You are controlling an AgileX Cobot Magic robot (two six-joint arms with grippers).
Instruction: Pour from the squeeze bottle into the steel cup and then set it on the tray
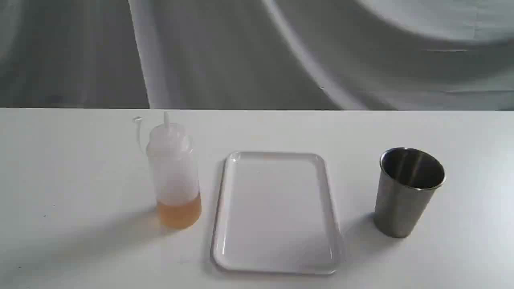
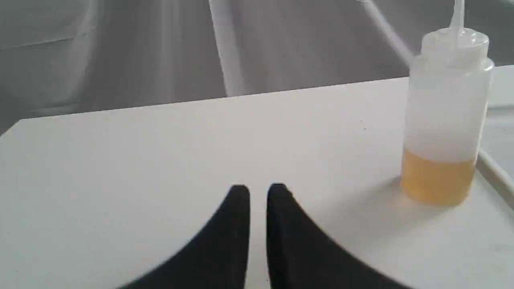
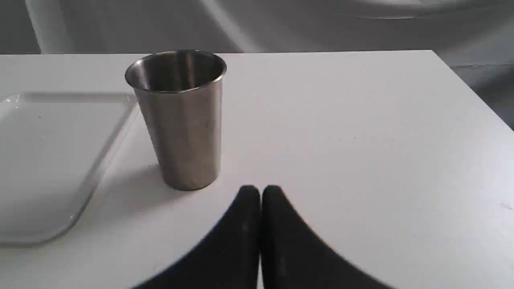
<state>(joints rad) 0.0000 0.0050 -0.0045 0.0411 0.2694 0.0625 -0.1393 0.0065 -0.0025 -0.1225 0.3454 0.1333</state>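
Both the black left gripper [image 2: 258, 190] and right gripper [image 3: 261, 189] are empty, fingers nearly closed: the left should open wide to clasp the upright translucent plastic squeeze bottle [image 1: 173, 176] beside the white rectangular tray [image 1: 277, 208], tapered steel cup [image 1: 407, 200] opposite.

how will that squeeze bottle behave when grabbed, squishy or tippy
The squeeze bottle probably dents under a firm grip: thin translucent plastic walls. Likely light, with amber liquid only at the bottom, which should steady it.
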